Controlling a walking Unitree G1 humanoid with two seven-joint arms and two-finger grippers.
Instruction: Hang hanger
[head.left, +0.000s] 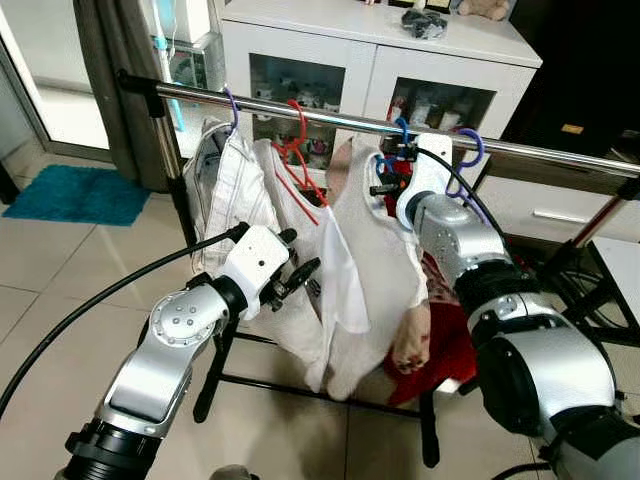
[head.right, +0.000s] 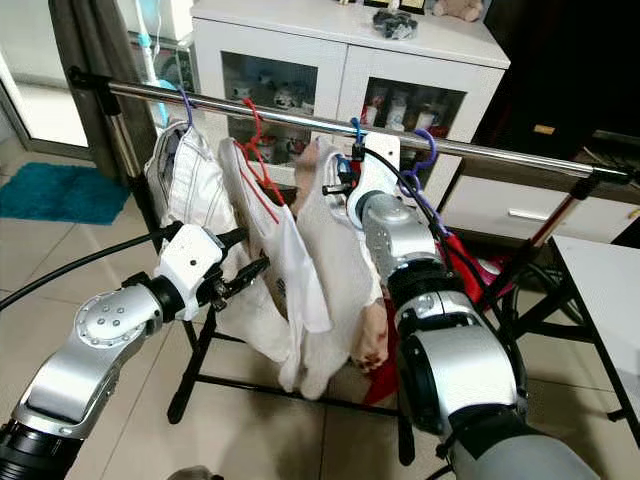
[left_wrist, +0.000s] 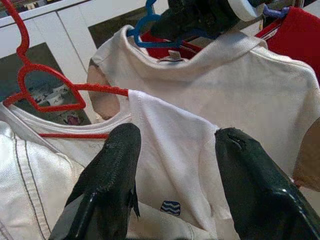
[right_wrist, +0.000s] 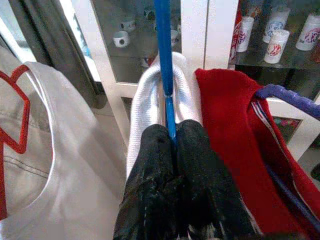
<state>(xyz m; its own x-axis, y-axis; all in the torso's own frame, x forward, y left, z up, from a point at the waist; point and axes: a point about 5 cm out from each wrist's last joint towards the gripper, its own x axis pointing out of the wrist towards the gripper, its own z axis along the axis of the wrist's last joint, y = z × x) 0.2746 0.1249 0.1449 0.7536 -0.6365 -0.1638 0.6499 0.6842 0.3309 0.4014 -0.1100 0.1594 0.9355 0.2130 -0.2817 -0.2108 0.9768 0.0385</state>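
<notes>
A silver rail (head.left: 560, 155) of a clothes rack runs across in front of me. A blue hanger (head.left: 402, 130) carries a cream shirt (head.left: 375, 260), and its hook is up at the rail. My right gripper (head.left: 385, 172) is shut on the blue hanger's neck (right_wrist: 166, 75) just under the hook, right above the shirt collar. My left gripper (head.left: 300, 272) is lower down, open, with nothing between its fingers (left_wrist: 107, 185). It points at a white shirt (left_wrist: 165, 165) hung on a red hanger (head.left: 297, 125).
More hang on the rail: a purple hanger (head.left: 232, 105) with a white garment at the left and a purple hanger (head.left: 470, 150) with a red garment (head.left: 440, 340) at the right. A white glass-door cabinet (head.left: 380, 60) stands behind. A teal mat (head.left: 75, 195) lies far left.
</notes>
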